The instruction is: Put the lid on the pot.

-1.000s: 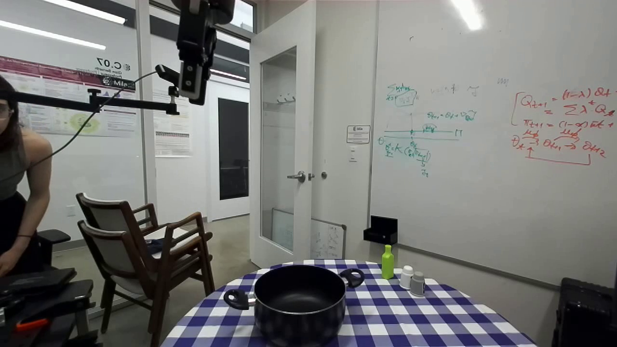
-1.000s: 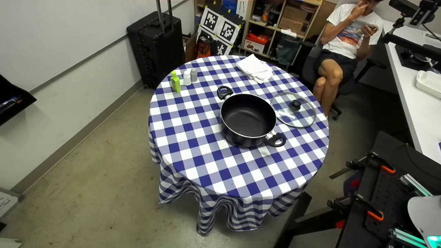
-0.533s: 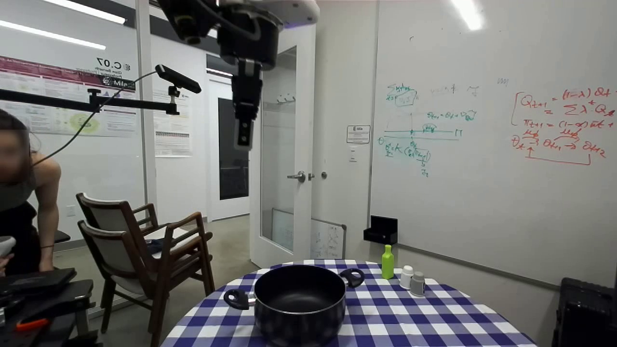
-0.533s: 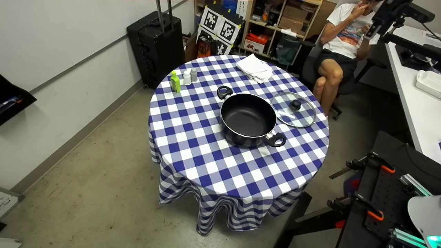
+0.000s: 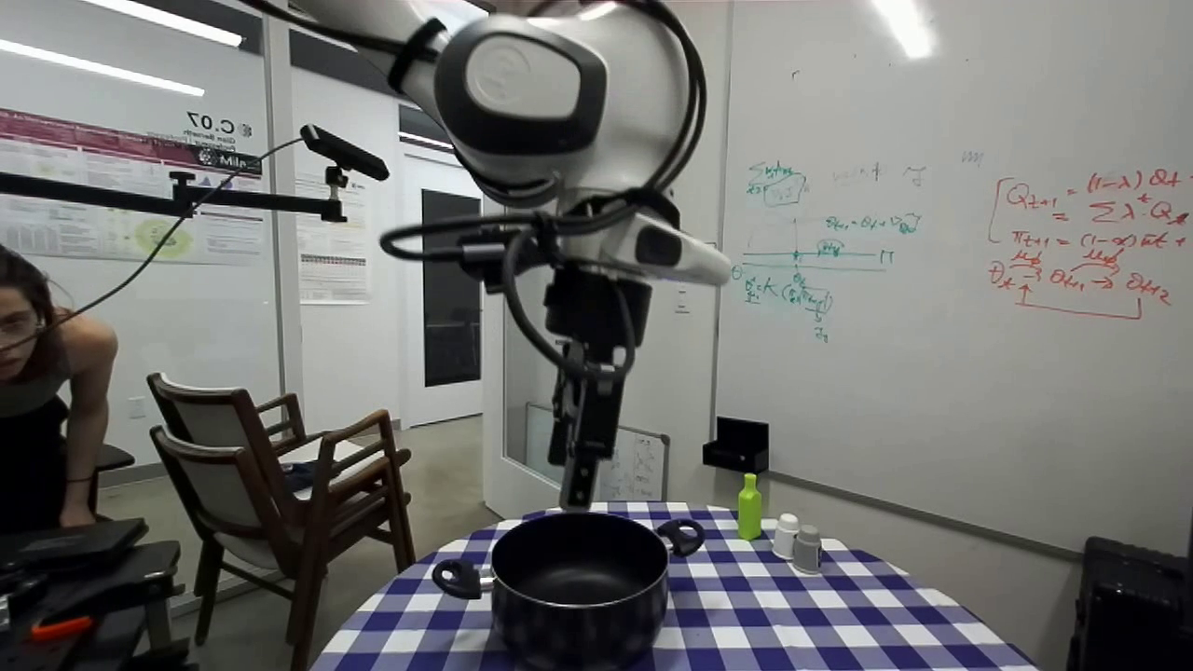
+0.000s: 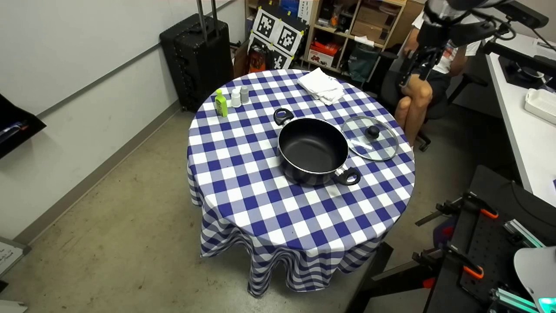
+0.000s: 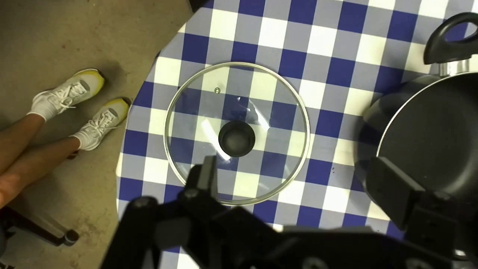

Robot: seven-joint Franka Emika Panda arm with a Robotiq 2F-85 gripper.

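The lid (image 6: 372, 132) is clear glass with a metal rim and a black knob. It lies flat on the tablecloth beside the pot, and the wrist view shows the whole disc with the knob (image 7: 236, 138) up. The lid does not show in an exterior view where the pot (image 5: 578, 615) stands near. The black pot (image 6: 310, 148) is uncovered, with two looped side handles; part of it shows in the wrist view (image 7: 440, 130). My gripper (image 7: 295, 164) is open and empty above the table; its fingers lie across the lid's edge and the pot's rim in view. It shows in both exterior views (image 5: 578, 485) (image 6: 405, 80).
A green bottle (image 6: 221, 104), a white shaker (image 6: 236, 98) and a grey shaker (image 6: 244, 94) stand at the table's edge. A folded white cloth (image 6: 321, 87) lies near the lid. A seated person (image 6: 419, 95) is close behind the gripper. A camera boom (image 5: 252, 200) stands nearby.
The arm has come down and further into view, bringing the gripper lower and closer to the table and the lid. The lid and pot have not moved.
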